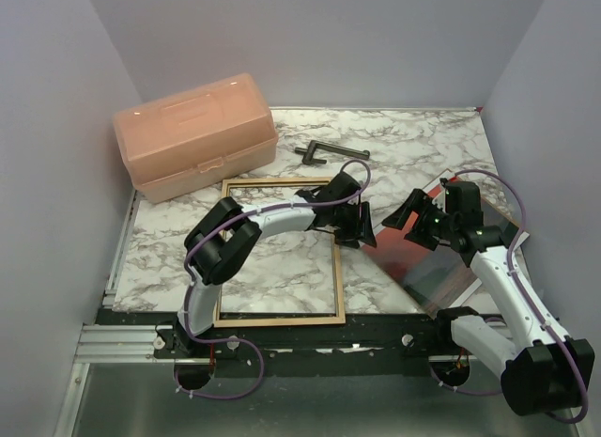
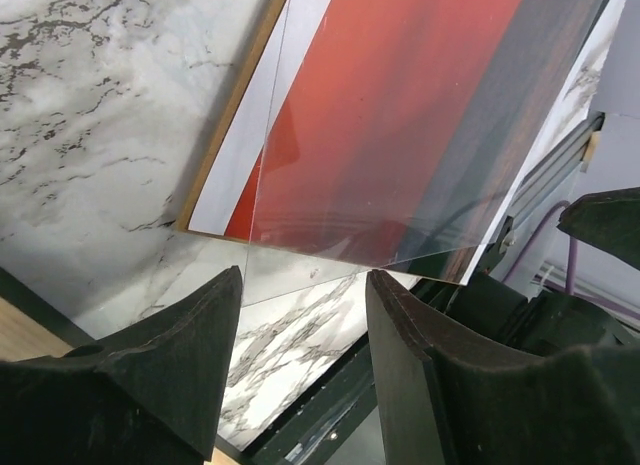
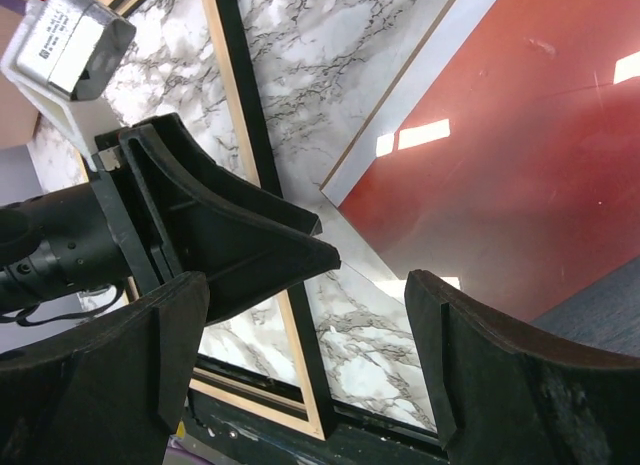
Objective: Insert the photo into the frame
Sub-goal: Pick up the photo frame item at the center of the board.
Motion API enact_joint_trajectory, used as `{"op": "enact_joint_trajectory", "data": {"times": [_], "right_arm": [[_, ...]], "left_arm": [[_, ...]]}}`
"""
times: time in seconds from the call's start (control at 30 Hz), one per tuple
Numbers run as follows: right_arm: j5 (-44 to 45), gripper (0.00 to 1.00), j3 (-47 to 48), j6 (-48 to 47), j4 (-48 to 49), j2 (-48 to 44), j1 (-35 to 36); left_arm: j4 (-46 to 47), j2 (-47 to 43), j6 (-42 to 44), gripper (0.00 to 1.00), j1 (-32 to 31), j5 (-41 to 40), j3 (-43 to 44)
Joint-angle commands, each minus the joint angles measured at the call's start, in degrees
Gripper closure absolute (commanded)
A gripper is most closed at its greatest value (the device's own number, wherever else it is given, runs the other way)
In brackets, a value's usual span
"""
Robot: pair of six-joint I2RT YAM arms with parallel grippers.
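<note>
Top external: left gripper [image 1: 362,237] half-open, right gripper [image 1: 410,228] wide, both w/ nothing held; risk of glossy photo [image 1: 399,260] slipping at pinch, missing frame [image 1: 277,319].

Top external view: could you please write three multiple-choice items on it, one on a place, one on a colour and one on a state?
1. Where does the pink box stand?
A. at the far left corner of the table
B. at the near right corner
C. at the near edge, centre

2. What colour fills most of the photo?
A. green
B. red
C. yellow

3. How does the frame lie?
A. upright against the wall
B. flat on the table, bare tabletop showing through it
C. hanging from a pincer

Answers:
1 A, it sits at the back left.
2 B, a red field with a dark band shows.
3 B, marble is visible inside its rails.
</note>
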Motion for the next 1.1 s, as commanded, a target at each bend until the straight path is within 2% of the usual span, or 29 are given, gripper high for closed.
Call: {"op": "enact_joint_trajectory", "data": {"times": [0.0, 0.27, 0.57, 0.93, 1.07], "right_arm": [[-1.00, 0.13, 1.72, 0.26, -0.57, -1.06, -0.31], [-0.88, 0.13, 2.89, 0.19, -1.14, -1.81, -0.33], [-1.11, 0.13, 3.34, 0.21, -1.41, -2.23, -0.39], [-1.32, 0.13, 3.50, 0.54, -1.41, -2.43, -0.38], [-1.42, 0.13, 3.50, 0.63, -1.33, -2.51, -0.31]], "left_arm": [[8.97, -1.48, -3.18, 0.47, 0.88, 4.30, -2.96], [22.68, -0.73, -7.90, 0.54, 1.74, 7.35, -8.41], [30.60, 1.66, -10.30, 0.57, 1.72, 10.26, -9.55], [34.23, 3.95, -11.35, 0.58, 1.68, 13.11, -9.18], [31.46, 5.17, -10.75, 0.58, 1.60, 13.01, -7.48]]}}
